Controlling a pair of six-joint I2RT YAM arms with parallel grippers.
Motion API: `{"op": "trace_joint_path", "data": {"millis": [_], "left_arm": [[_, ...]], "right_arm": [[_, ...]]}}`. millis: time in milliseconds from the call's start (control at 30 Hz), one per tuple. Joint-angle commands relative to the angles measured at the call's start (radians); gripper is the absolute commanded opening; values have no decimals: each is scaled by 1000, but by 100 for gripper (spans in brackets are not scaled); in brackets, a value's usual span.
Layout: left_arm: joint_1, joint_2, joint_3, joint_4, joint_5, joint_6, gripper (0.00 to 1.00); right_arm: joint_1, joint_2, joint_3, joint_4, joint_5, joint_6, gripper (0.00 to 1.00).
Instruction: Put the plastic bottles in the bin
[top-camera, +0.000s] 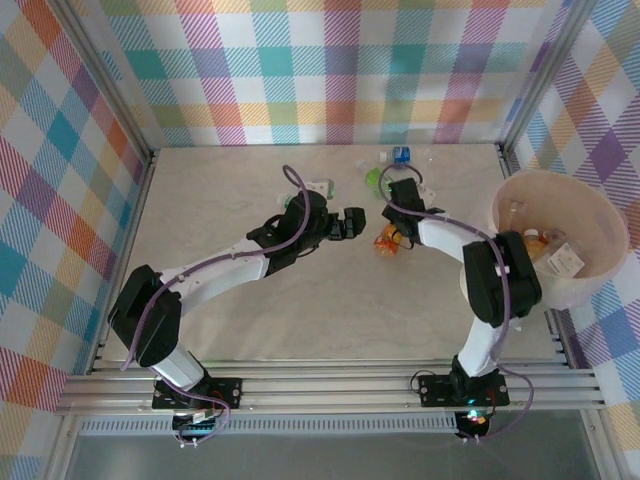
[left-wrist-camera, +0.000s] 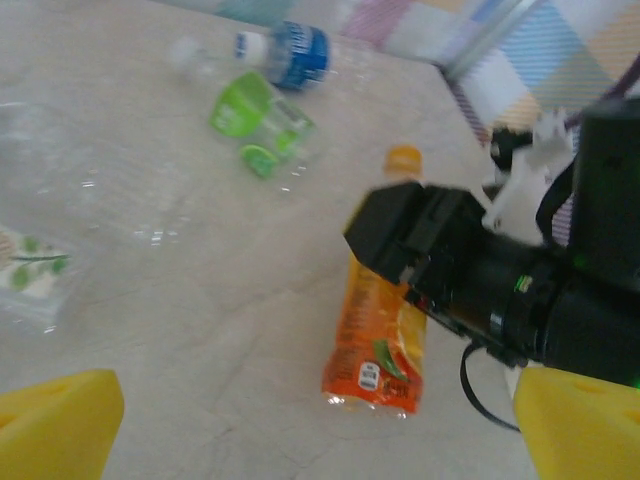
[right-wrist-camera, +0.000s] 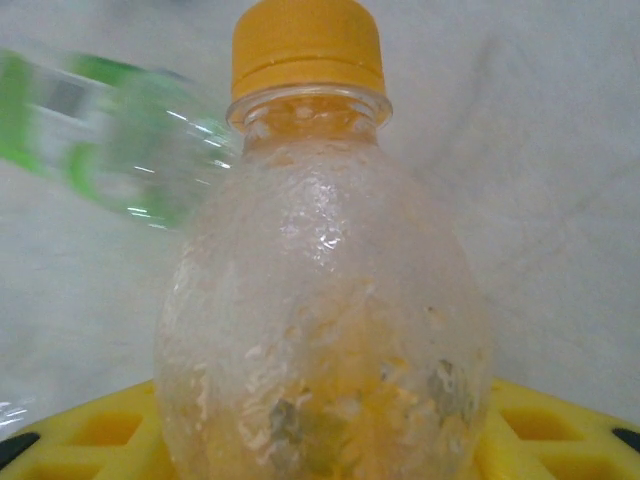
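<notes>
An orange-labelled plastic bottle (top-camera: 388, 241) with an orange cap lies on the table. My right gripper (top-camera: 396, 234) is closing on its clear shoulder, and the bottle (right-wrist-camera: 320, 300) stands between the yellow fingers (right-wrist-camera: 90, 430) in the right wrist view. The left wrist view shows the same bottle (left-wrist-camera: 378, 340) under the right gripper's black body. My left gripper (top-camera: 352, 222) hangs open just left of it, with nothing between its yellow fingertips (left-wrist-camera: 55, 425). The bin (top-camera: 585, 290) stands at the right with bottles (top-camera: 555, 255) inside.
A green-labelled bottle (top-camera: 374, 178) (left-wrist-camera: 262, 125) and a blue-labelled one (top-camera: 402, 155) (left-wrist-camera: 285, 52) lie behind the orange bottle. A crushed clear bottle with a white and green label (top-camera: 318, 186) (left-wrist-camera: 30, 275) lies by the left wrist. Checked walls close three sides.
</notes>
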Motion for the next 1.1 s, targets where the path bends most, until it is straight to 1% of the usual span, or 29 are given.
{"op": "trace_joint_path", "data": {"millis": [0,100,233,367,400,467,533,600,700,767,900,967,1067], "left_arm": [[4,-28,35,61,175,101,100],[6,-54,49,59,277,148,100],[5,-92,47,120,435,167,100],[0,-91,69,188,557,139,100],[-6,-83,81,208,585,131,100],[-30,-65,120,222,602,134,100],[-58,-33,185,184,595,158,100],[-84,3,248,155,568,175,100],[-104,48,286,210,533,144,100],[-105,79,304,243,508,108,100],[-104,133,349,233,453,65,100],[-104,153,363,221,414,43,100],[-104,176,380,191,348,15,100]], "right_arm": [[2,-137,-38,173,-77,-167,51],[2,-220,-38,227,-184,-267,53],[3,-325,9,247,-318,-411,54],[3,-434,49,210,-344,-516,54],[2,-460,60,191,-332,-539,54],[1,-510,81,148,-298,-579,54],[-1,-564,90,128,-252,-620,54],[-4,-612,93,125,-173,-662,53],[-31,-669,100,98,-59,-715,52],[-63,-710,94,92,-26,-739,52],[-131,-786,96,51,-5,-765,52],[-153,-806,107,21,49,-798,52],[-199,-833,87,29,136,-873,52]]}}
